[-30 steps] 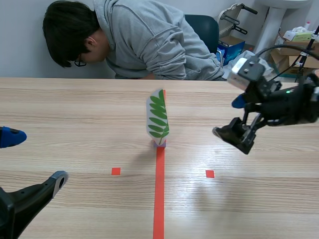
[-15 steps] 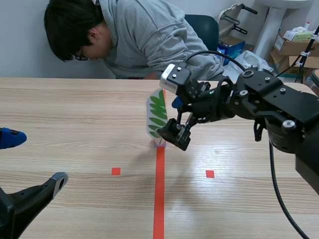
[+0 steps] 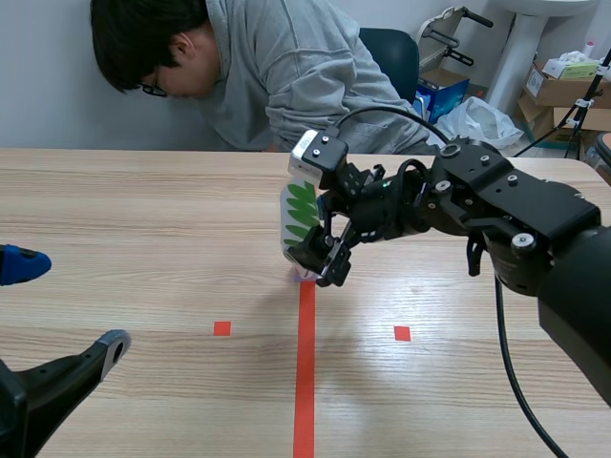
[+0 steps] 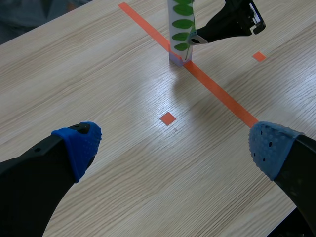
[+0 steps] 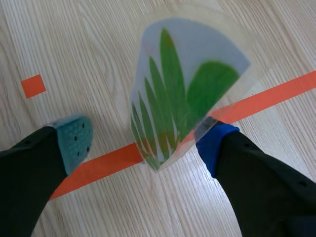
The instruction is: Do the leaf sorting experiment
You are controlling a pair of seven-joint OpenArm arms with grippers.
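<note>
Now, the step in hand: grasping the leaf card (image 3: 302, 215), a laminated sheet printed with green leaflets. It stands upright in a small pale base (image 4: 177, 57) on the orange-red tape line (image 3: 305, 363), near the middle of the table (image 3: 143, 210).

The right gripper (image 3: 320, 262) reaches in across the centre line and brackets the lower half of the card. Its fingers are spread wide with nothing held. In the right wrist view the card sits between them but off-centre. The blue pad (image 5: 215, 138) lies at the card's edge and appears to touch it, though contact cannot be confirmed from this angle. The teal pad (image 5: 74, 138) stands clear of the opposite face.

The left gripper (image 4: 174, 148) rests low on its own side, well apart from the card, its fingers wide apart and empty. A person (image 3: 286, 67) leans over the far edge of the table, behind the card.

For a clean grasp, the gripper probably ought to shift so the card lies midway between the pads. The pads should meet its flat faces rather than its rim. A one-sided push from the blue pad is likely to tip the card or slide it off the tape line, since the sheet looks light and the base narrow. Closing slowly and low on the sheet, just above the base, should keep it upright until both pads bear on it.
</note>
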